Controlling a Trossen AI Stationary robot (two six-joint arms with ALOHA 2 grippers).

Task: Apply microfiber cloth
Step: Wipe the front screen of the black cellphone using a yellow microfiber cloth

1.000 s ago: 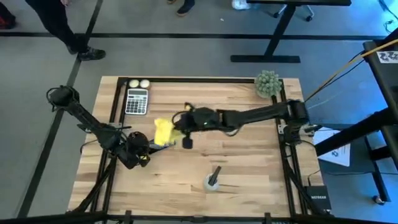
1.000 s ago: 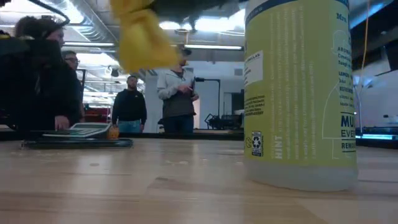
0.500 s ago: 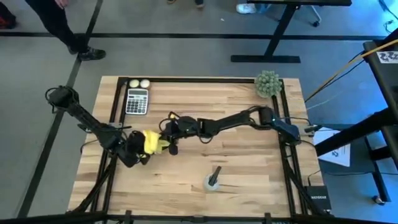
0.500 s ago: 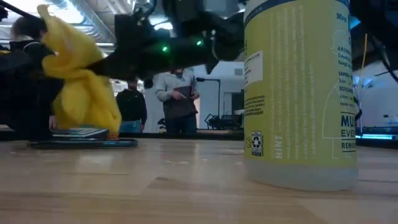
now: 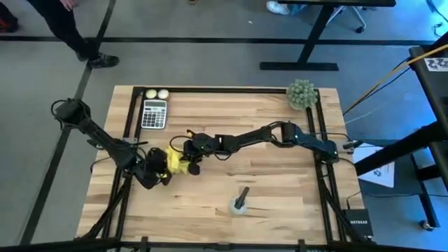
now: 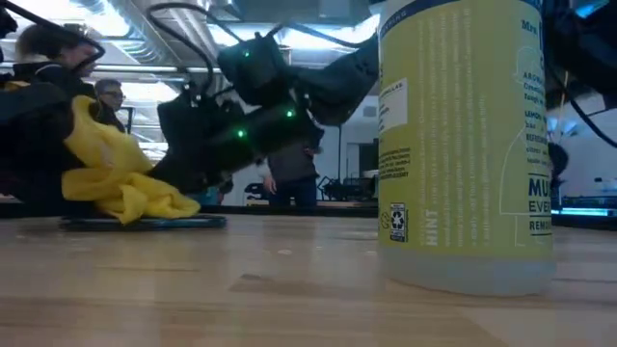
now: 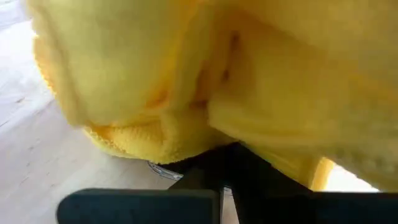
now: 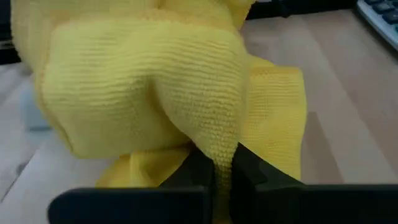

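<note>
Microfiber cloth (image 8: 155, 93) pinched between right gripper (image 8: 217, 168) fingers, bunched ahead.

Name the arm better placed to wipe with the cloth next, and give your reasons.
Right. The right gripper is shut on the cloth, holding it low over the table. The left gripper sits beside the cloth, probably only steadying what lies beneath.

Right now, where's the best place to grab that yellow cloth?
Probably the raised fold on top of the microfiber cloth, coming down from above. It lies bunched in a heap near the table's left edge, so a ridge sticks up. The right gripper already pinches such a fold; the left gripper sits beside the heap.
</note>
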